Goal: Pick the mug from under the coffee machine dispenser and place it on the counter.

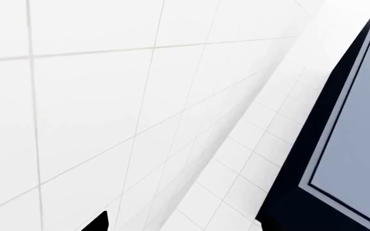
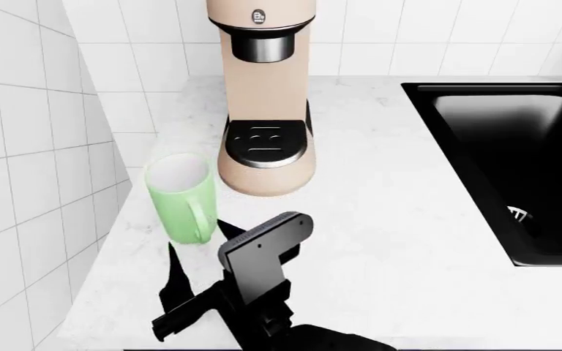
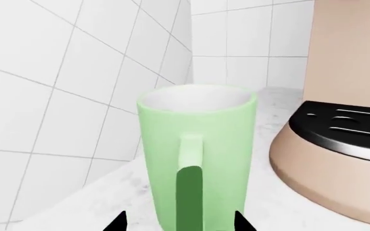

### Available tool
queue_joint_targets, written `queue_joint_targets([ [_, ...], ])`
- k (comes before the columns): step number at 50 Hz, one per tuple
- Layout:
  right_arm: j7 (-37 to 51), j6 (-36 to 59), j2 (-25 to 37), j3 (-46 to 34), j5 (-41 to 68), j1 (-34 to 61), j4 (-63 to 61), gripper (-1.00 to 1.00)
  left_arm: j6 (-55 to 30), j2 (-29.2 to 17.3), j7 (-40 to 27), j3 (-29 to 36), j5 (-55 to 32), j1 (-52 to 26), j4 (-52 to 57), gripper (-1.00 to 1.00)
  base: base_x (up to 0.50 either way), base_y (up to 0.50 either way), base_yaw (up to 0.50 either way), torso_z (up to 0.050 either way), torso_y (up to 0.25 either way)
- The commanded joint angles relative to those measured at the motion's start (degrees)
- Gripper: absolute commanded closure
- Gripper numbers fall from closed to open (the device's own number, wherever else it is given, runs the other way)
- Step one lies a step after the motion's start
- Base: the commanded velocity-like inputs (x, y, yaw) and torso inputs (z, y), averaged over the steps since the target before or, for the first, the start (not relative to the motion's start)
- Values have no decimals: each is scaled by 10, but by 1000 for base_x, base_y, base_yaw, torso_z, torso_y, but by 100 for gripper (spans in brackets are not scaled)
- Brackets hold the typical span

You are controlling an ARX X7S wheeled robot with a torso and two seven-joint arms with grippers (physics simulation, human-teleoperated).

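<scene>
The tall light green mug (image 2: 181, 196) stands upright on the white marble counter (image 2: 388, 219), beside the beige coffee machine (image 2: 264, 95). The right gripper (image 3: 179, 222) sits spread and empty by its handle. The left gripper's (image 1: 98, 222) finger state is unclear, perhaps apart.

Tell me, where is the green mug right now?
In the head view the mug stands upright on the counter, left of the coffee machine and off its drip tray, near the tiled wall.

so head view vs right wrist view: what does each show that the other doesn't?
Only the head view: the black sink basin, the dispenser nozzle, and the right arm reaching toward the mug. Only the right wrist view: the right gripper fingertips flanking the mug's base. Both: the green mug upright on the counter beside the drip tray.
</scene>
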Motion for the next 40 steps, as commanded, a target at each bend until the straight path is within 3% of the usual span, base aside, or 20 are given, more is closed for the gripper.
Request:
queue_joint_targets([
  [1, 3, -3, 11, -11, -5, -14, -7, -100, 1, -1, -1, 2, 2, 0, -1, -100, 0, 0, 0, 0, 0],
  [26, 138, 45, 55, -1, -52, 3, -203, -100, 10, -2, 1, 0, 0, 8, 0, -100, 0, 0, 0, 0, 0],
  [40, 204, 104, 60, 34, -4, 54, -309, -100, 9, -5, -5, 0, 3, 9, 5, -100, 0, 0, 0, 0, 0],
])
